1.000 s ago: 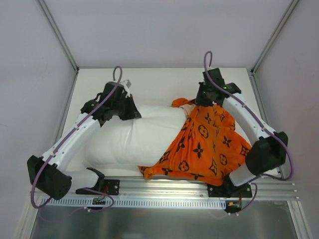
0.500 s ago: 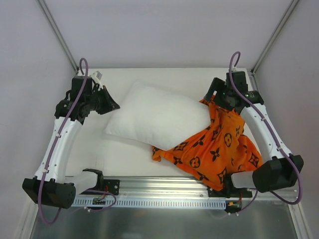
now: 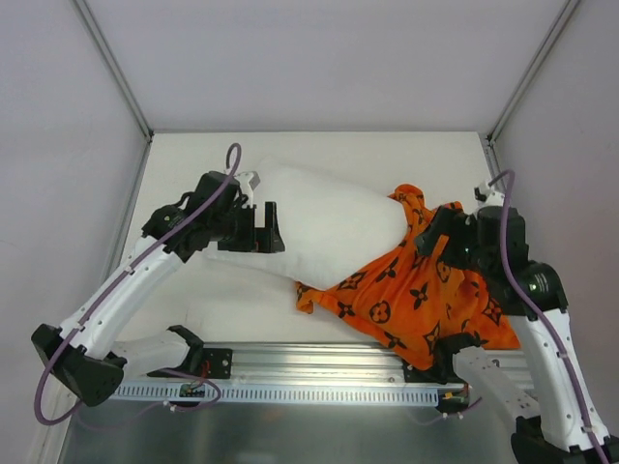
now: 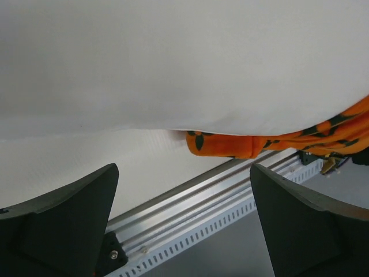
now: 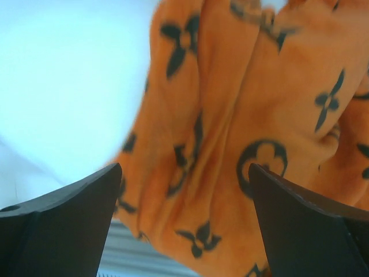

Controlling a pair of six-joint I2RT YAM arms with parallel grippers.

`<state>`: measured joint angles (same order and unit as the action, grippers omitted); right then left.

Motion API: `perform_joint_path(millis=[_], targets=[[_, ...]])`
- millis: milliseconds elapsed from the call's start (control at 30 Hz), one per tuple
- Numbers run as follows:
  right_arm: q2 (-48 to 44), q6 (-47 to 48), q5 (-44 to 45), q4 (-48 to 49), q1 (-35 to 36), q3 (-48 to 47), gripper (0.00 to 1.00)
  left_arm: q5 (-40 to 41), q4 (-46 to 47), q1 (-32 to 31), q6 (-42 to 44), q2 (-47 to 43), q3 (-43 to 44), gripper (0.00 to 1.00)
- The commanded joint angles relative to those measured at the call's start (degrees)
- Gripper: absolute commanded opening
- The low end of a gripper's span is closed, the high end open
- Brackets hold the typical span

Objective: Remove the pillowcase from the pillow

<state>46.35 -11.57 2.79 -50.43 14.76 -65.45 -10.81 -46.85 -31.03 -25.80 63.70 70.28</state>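
The pillowcase (image 3: 416, 290) is heaped at the right of the table (image 3: 218, 295), its left edge lapped by the right end of the pillow (image 3: 319, 227), whose long axis is laid left to right. The right gripper (image 3: 440, 239), jaws spread and empty, is held directly over the cloth, so it is judged the nearer arm for drawing it off rightward. The left gripper (image 3: 264, 228), likewise spread and empty, is set at the pillow's left end.

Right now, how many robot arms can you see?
2. The left arm reaches to the left end of the pillow. The right arm bends over the orange pillowcase on the right. No other arm seems to be hidden.
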Motion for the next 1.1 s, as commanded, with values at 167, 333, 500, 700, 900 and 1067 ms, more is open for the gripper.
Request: perform_joint_path(millis=[167,333,500,700,900,1067], targets=[[-9.4,-10.6,-0.9,-8.6,10.2,16.1,0.96,2.6,7.5,-6.4,-2.7,8.0,-8.1,0.99],[-8.0,-13.7,-5.6,1.2,13.3,23.5,0.97,2.4,14.1,-6.8,-5.2,19.5,-6.1,0.96],[0.7,-10.5,-2.2,6.7,13.3,21.3,0.76,3.3,15.8,-6.7,-6.4,24.3,-3.4,0.05],[15.4,-1.5,4.0,6.8,7.9,6.1,0.07,5.2,15.7,-2.2,-8.6,14.0,-7.4,0.00],[27.0,0.8,-1.6,6.8,4.5,-9.0,0.39,-1.2,15.6,7.4,-10.1,-0.9,-13.1,0.00],[28.9,3.4,-0.3,1.4,10.0,-15.8,0.97,-2.7,13.6,9.6,-11.0,-5.3,-13.2,0.00]])
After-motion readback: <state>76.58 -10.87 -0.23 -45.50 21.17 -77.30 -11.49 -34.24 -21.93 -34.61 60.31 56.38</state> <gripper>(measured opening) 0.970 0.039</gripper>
